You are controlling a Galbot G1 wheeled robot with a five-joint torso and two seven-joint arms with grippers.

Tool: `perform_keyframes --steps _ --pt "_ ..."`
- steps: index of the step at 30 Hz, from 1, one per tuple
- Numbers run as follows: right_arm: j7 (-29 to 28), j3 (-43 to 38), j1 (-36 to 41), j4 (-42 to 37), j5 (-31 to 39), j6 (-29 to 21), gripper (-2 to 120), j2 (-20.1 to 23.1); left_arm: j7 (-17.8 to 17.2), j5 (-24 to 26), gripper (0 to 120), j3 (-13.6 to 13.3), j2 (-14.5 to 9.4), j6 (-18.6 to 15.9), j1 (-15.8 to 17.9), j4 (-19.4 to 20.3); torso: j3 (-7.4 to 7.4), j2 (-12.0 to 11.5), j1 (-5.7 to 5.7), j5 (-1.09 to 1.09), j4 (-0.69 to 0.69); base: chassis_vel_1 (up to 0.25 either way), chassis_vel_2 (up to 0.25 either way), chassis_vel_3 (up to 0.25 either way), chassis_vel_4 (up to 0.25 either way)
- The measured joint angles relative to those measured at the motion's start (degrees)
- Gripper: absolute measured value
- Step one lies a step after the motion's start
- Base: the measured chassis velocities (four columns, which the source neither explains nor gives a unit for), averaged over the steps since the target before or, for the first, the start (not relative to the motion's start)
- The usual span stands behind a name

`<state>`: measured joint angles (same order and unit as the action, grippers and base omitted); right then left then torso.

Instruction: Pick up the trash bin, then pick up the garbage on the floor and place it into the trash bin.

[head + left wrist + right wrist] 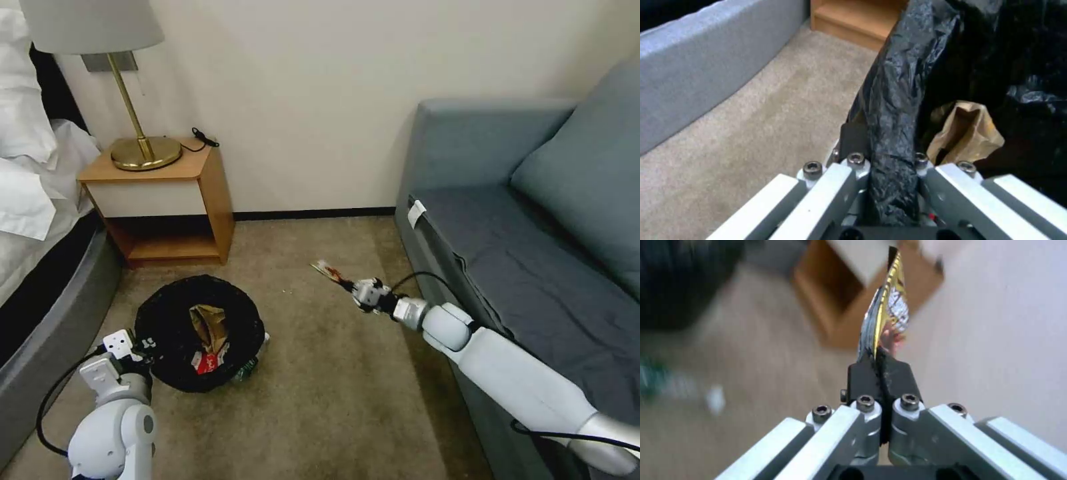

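The trash bin (175, 317), lined with a wrinkly black bag, stands on the carpet at lower left. My left gripper (141, 348) is shut on its bagged rim (893, 110). Inside lie a tan paper wad (208, 325) (967, 131) and a red-and-white packet (205, 363). A clear green-labelled bottle (248, 367) lies on the carpet against the bin's right side. My right gripper (345, 285) is shut on a brown-gold snack wrapper (328, 271) (889, 311), held in the air to the right of the bin and above the carpet.
A wooden nightstand (167, 200) with a brass lamp (137, 143) stands at the back left, beside a bed (33, 200). A grey sofa (527, 227) fills the right side. Open carpet (320, 393) lies between bin and sofa.
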<state>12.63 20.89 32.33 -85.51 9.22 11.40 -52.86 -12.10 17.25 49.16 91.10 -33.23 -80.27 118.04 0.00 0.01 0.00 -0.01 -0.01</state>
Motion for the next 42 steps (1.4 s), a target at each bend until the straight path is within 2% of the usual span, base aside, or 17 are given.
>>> perform_keyframes --steps 1,5,6,10,12,13,14,15,19,26,30,32,34,36,39,40,42 --pt "0.00 0.00 0.00 0.00 0.00 0.00 0 0.00 0.00 0.00 3 0.00 0.00 0.00 0.00 0.00 0.00 0.00 0.00 0.00 0.00 0.000 0.000 0.000 0.000" --pt "-5.32 6.58 -2.27 -8.48 11.66 -4.00 0 -2.85 -0.03 -0.22 3 -0.14 0.28 -0.01 0.22 -0.05 0.00 0.00 0.00 0.00 0.02 0.000 0.000 0.000 0.000" --pt "-5.32 6.58 -2.27 -8.48 11.66 -4.00 0 -2.85 -0.03 -0.22 3 -0.14 0.28 -0.01 0.22 -0.05 0.00 0.00 0.00 0.00 0.02 0.000 0.000 0.000 0.000" --pt "-11.48 13.57 -3.98 -11.79 18.98 -6.79 0 -6.49 -0.11 -0.41 3 -0.41 0.69 -0.12 0.31 0.00 0.00 0.00 0.00 0.00 0.03 0.000 0.000 0.000 0.000" --pt "-13.02 15.02 -4.33 -11.94 20.07 -7.47 0 -7.60 -0.14 -0.48 3 -0.39 0.77 -0.16 0.32 0.03 0.00 0.00 0.00 -0.03 -0.01 0.000 0.000 0.000 0.000" --pt "-14.50 16.83 -4.57 -11.95 21.02 -8.17 0 -9.60 -0.15 -0.61 3 -0.58 0.91 -0.19 0.34 0.11 0.00 0.00 0.00 -0.03 0.01 0.000 0.000 0.000 0.000" --pt "-16.78 19.66 -4.85 -10.61 21.70 -8.99 0 -14.29 -0.07 -0.77 3 -0.92 1.02 -0.27 0.36 0.42 0.00 0.00 0.00 0.01 0.02 0.000 0.000 0.000 0.000" --pt "-16.78 19.66 -4.85 -10.61 21.70 -8.99 0 -14.29 -0.07 -0.77 3 -0.92 1.02 -0.27 0.36 0.42 0.00 0.00 0.00 0.01 0.02 0.000 0.000 0.000 0.000" --pt "-20.42 23.36 -5.27 -6.35 22.04 -9.45 0 -19.12 -0.16 -0.92 3 -1.20 1.02 -0.47 0.22 1.28 0.00 0.00 0.00 0.00 0.03 0.000 0.000 0.000 0.000" --pt "-23.23 26.11 -5.92 -3.18 21.69 -11.04 0 -19.91 -0.09 -0.91 3 -1.18 1.07 -0.48 -0.14 2.15 0.00 -0.01 0.00 0.00 0.01 0.000 0.000 0.000 0.000" --pt "-23.62 26.20 -5.93 -3.64 21.21 -11.45 18 -19.26 -0.02 -0.84 3 -1.15 1.07 -0.48 -0.21 2.51 0.00 -0.01 0.00 0.00 0.00 0.000 0.000 0.000 0.000" --pt "-23.65 26.20 -5.93 -3.76 21.13 -11.45 22 -19.21 -0.01 -0.83 3 -1.15 1.07 -0.48 -0.20 2.54 0.00 -0.01 0.00 0.00 0.01 0.000 0.000 0.000 0.000" --pt "-23.90 26.05 -5.92 -4.04 20.85 -11.43 33 -19.04 0.01 -0.80 3 -1.15 1.07 -0.48 -0.19 2.58 0.00 -0.02 0.00 0.00 0.01 0.000 0.000 0.000 0.000" --pt "-23.99 25.82 -5.93 -4.30 20.83 -11.41 36 -18.88 0.03 -0.76 3 -1.14 1.07 -0.48 -0.20 2.60 0.00 -0.01 0.00 0.01 0.01 0.000 0.000 0.000 0.000" --pt "-23.98 22.89 -6.30 -6.37 20.71 -11.52 50 -17.19 0.07 -0.54 3 -0.87 1.06 -0.48 -0.22 2.62 0.00 -0.01 0.00 0.01 0.01 0.000 0.000 0.000 0.000" --pt "-23.98 22.89 -6.30 -6.37 20.71 -11.52 50 -17.19 0.07 -0.54 3 -0.87 1.06 -0.48 -0.22 2.62 0.00 -0.01 0.00 0.01 0.01 0.000 0.000 0.000 0.000" --pt "-23.84 20.31 -6.53 -7.95 20.74 -11.46 58 -15.03 0.09 -0.39 3 -0.65 1.05 -0.48 -0.15 2.62 0.00 -0.01 0.00 0.02 0.02 0.000 0.000 0.000 0.000"
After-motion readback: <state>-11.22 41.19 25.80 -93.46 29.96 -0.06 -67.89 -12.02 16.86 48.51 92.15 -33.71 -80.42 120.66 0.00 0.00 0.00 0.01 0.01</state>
